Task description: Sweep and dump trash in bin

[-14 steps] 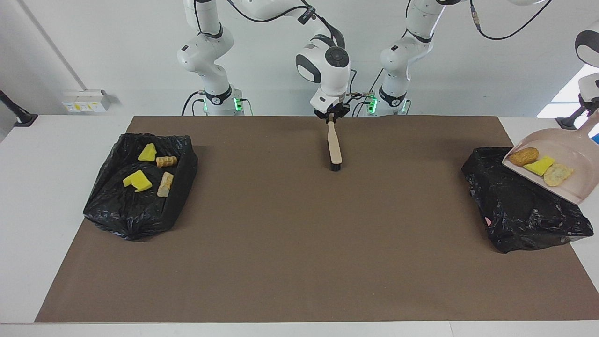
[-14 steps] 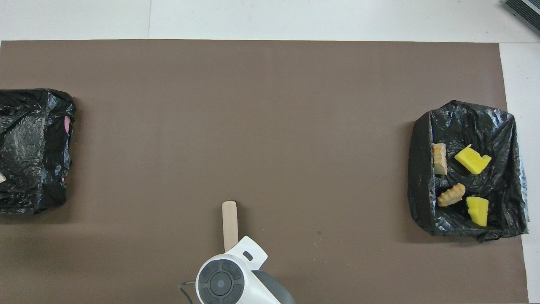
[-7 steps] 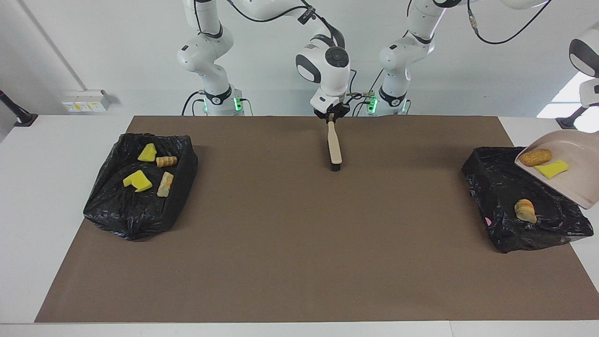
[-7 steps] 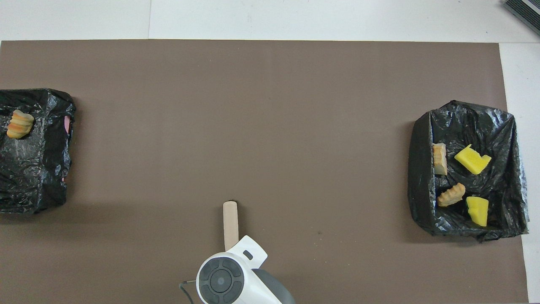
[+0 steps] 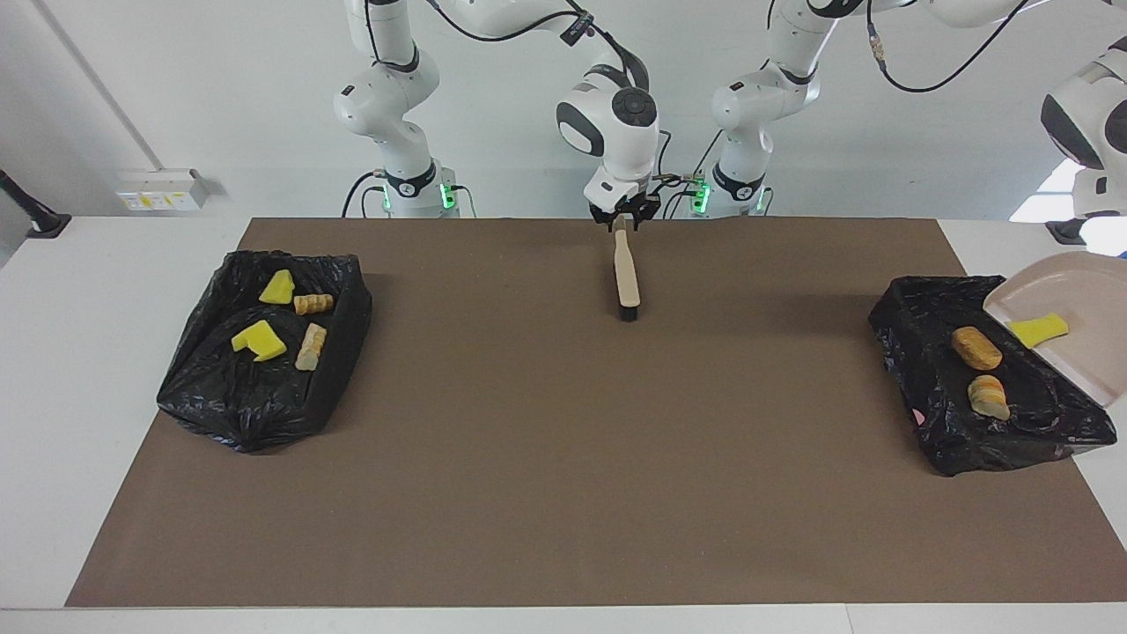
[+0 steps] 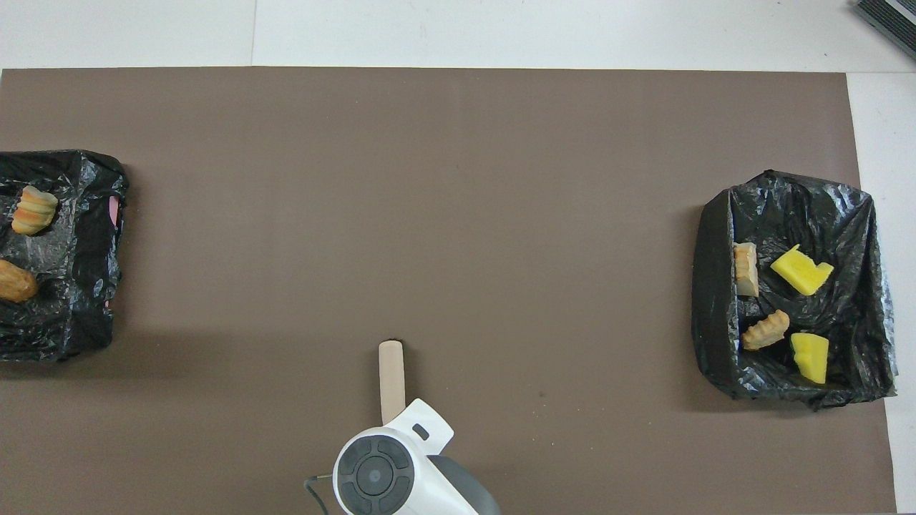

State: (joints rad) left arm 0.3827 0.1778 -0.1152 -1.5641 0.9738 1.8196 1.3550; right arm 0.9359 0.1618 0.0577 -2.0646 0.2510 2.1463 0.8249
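Note:
The beige dustpan (image 5: 1087, 352) hangs tilted over the black-lined bin (image 5: 933, 387) at the left arm's end, held by my left gripper (image 5: 1111, 242) at the picture's edge. A yellow sponge chunk (image 5: 1039, 329) lies on the pan at its lip. An orange-brown lump (image 5: 975, 347) and a tan lump (image 5: 988, 396) lie in that bin, as the overhead view also shows (image 6: 14, 281) (image 6: 32, 209). My right gripper (image 5: 623, 222) is opening on the handle of the beige brush (image 5: 627, 277), whose bristles rest on the mat.
A second black-lined bin (image 5: 255, 405) at the right arm's end holds two yellow chunks (image 5: 258, 340) and two tan lumps (image 5: 311, 345). A brown mat (image 5: 563, 458) covers the table between the bins.
The dustpan has tipped steeper. The tan lump, then the orange-brown lump, slid off it into the bin. The yellow chunk slid toward the lip. The right arm has not moved.

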